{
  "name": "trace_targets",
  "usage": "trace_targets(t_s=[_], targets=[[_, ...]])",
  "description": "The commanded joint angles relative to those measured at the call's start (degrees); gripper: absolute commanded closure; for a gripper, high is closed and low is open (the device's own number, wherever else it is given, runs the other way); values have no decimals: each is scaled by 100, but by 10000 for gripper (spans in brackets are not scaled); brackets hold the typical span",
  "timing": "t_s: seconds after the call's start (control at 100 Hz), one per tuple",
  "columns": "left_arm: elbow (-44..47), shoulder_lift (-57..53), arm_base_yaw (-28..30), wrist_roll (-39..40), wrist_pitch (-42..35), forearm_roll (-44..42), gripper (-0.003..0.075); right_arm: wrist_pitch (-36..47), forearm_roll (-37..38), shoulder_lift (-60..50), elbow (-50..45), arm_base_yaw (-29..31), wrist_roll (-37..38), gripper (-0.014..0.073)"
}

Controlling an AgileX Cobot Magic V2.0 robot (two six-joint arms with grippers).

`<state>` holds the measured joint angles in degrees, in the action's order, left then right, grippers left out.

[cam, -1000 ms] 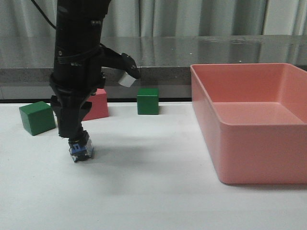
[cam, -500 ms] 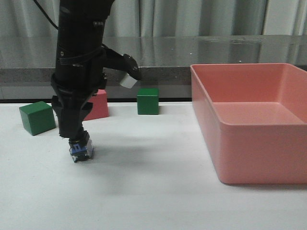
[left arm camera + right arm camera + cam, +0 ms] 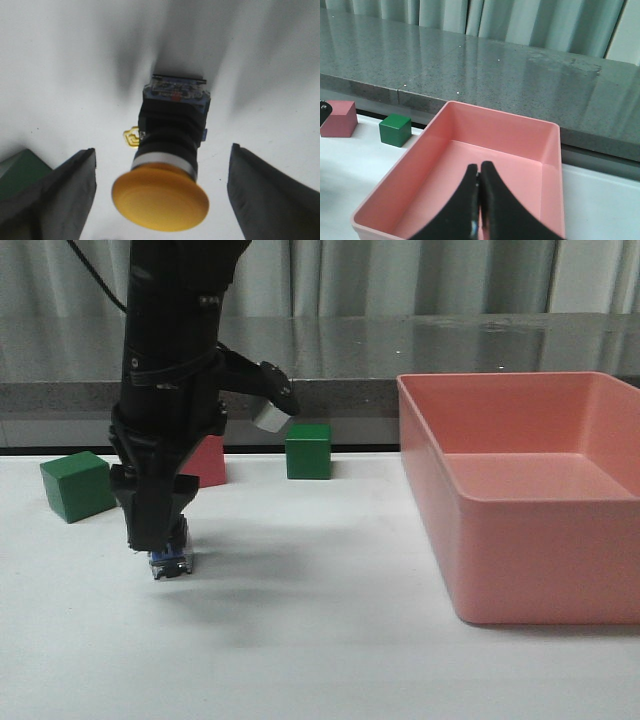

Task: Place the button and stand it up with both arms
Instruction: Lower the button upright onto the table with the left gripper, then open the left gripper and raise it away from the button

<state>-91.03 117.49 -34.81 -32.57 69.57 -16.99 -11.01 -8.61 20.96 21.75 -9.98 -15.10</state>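
Note:
The button (image 3: 170, 150) stands on its blue-clear base on the white table, with its yellow cap towards the left wrist camera. My left gripper (image 3: 161, 150) is open, with a finger on each side of the button and a gap on both sides. In the front view the left gripper (image 3: 160, 538) covers most of the button (image 3: 171, 562), and only the blue base shows below it. My right gripper (image 3: 480, 171) is shut and empty, facing the pink bin (image 3: 530, 130). It is out of the front view.
The pink bin (image 3: 440, 540) stands at the right. A green cube (image 3: 76, 485) sits at the left, a pink cube (image 3: 208, 462) behind the left arm, and a second green cube (image 3: 308, 450) at the back centre. A grey ledge runs behind the table.
My left arm has come down slightly over the button. The button's base, tilted a second ago, now sits flat on the table. The right arm's earlier state is not shown.

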Motion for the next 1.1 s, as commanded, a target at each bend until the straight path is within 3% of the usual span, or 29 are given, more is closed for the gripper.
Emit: trace_targets(t_s=[0.0, 0.81, 0.88, 0.95, 1.09], targets=[[-108, -301, -44, 71, 290, -51, 170, 467, -8, 22, 153, 40, 15, 652], [-108, -1887, -44, 346, 290, 499, 181, 467, -8, 22, 153, 40, 15, 652], [-108, -2087, -44, 391, 290, 499, 230, 467, -8, 22, 153, 40, 15, 652], [-108, -2277, -33, 391, 290, 488, 326, 467, -8, 22, 153, 40, 15, 652], [-108, -2678, -33, 391, 269, 502, 612, 467, -8, 22, 153, 40, 15, 652]])
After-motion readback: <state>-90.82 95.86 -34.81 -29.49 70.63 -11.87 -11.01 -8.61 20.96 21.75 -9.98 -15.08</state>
